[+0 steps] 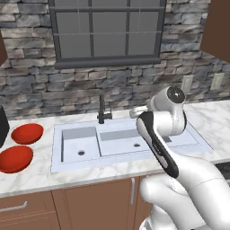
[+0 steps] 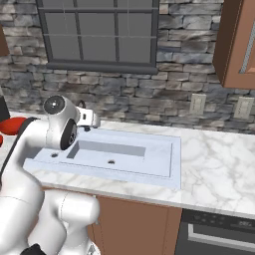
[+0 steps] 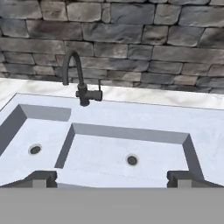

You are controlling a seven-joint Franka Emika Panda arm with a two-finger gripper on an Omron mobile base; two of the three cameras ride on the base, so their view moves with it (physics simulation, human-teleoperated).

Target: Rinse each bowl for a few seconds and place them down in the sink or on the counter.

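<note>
Hovering over the sink (image 1: 130,155) with my gripper (image 3: 111,178) spread wide, empty.

Two glossy red bowls (image 1: 27,133) (image 1: 15,158) sit mouth-up on the counter (image 1: 40,175) left of the sink, close together, one nearer the stone wall; the pale blue-grey sink runs lengthwise along the wall, small basin left, wider basin right; both basins hold nothing; the dark faucet (image 3: 78,83) stands behind them.

Home kitchen, double-basin sink (image 1: 130,155), marble counter (image 2: 219,169), wooden cabinets (image 1: 90,204), stone wall (image 3: 131,39), window (image 1: 105,31)
</note>
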